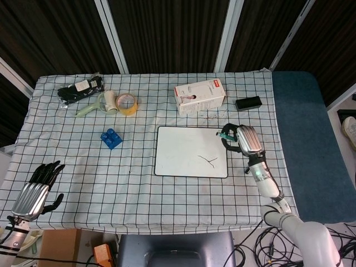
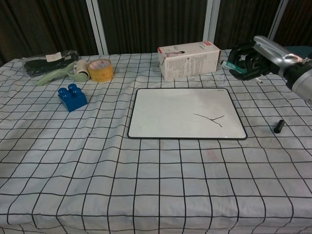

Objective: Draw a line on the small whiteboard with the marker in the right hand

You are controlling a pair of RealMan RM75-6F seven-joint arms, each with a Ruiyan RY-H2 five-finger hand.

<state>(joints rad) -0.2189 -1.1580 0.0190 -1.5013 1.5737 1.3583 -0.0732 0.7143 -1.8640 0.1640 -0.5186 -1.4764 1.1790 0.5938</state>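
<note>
We found the right robot hand pinching the marker beyond the whiteboard's right edge; a loosened grip risked dropping it.

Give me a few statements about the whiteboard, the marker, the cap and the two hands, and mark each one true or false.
1. The whiteboard has a dark branching line on it. True.
2. The marker tip is touching the whiteboard. False: the right hand holds it lifted, off past the board's far right corner.
3. The marker cap lies on the cloth to the right of the whiteboard. True.
4. The left hand holds the blue block. False: it holds nothing, at the table's near left corner.
5. The white box stands beyond the whiteboard. True.
</note>
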